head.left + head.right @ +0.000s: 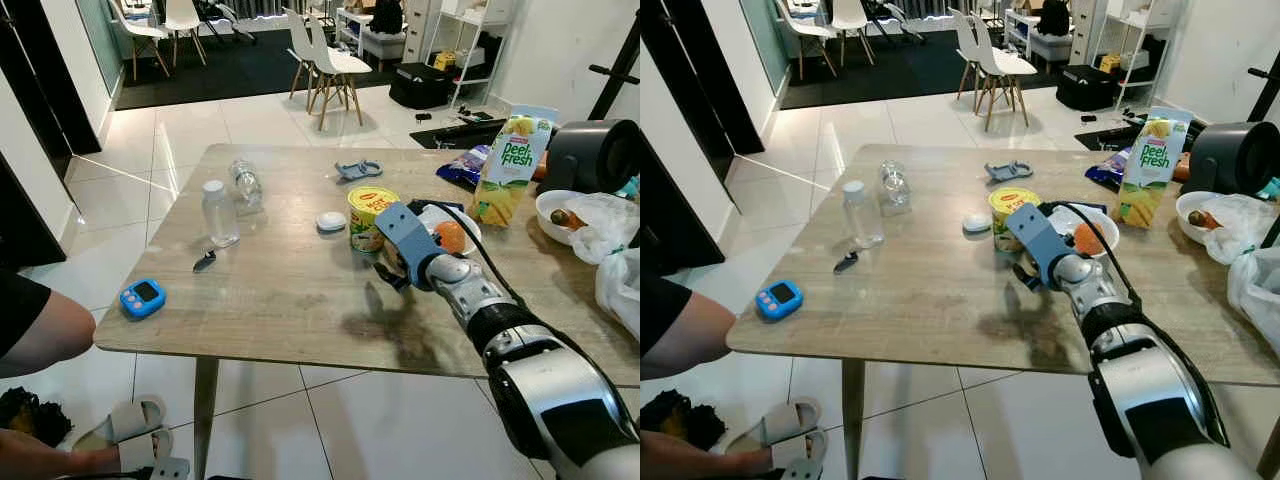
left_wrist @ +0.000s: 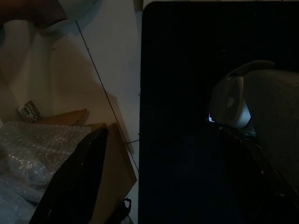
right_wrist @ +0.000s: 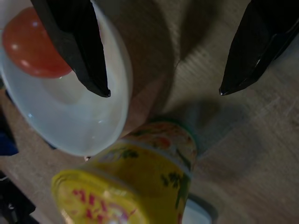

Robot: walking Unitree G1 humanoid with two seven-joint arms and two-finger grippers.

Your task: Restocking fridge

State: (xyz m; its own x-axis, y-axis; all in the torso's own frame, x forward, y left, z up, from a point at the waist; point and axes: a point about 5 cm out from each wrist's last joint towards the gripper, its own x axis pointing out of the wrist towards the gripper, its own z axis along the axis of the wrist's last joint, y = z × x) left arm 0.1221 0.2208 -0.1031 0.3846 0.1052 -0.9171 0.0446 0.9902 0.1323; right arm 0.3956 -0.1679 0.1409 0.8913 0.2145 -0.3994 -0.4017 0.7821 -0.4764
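Right gripper (image 3: 163,88) fingers spread, empty, hovering above table (image 1: 290,300) near middle, just short of yellow noodle cup (image 1: 369,218). White bowl (image 3: 70,126) holding orange fruit (image 3: 32,44) sits touching-close beside cup. Risk: finger clips bowl rim, tips cup. Left arm idle, fingers unclear.

Matt wood-grain table (image 1: 280,290), glossy white plastic bowl (image 3: 93,130), clear plastic bottle (image 1: 218,215)

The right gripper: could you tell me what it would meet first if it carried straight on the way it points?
Probably the yellow cup: the open right gripper points toward it across bare tabletop, with the white bowl beside.
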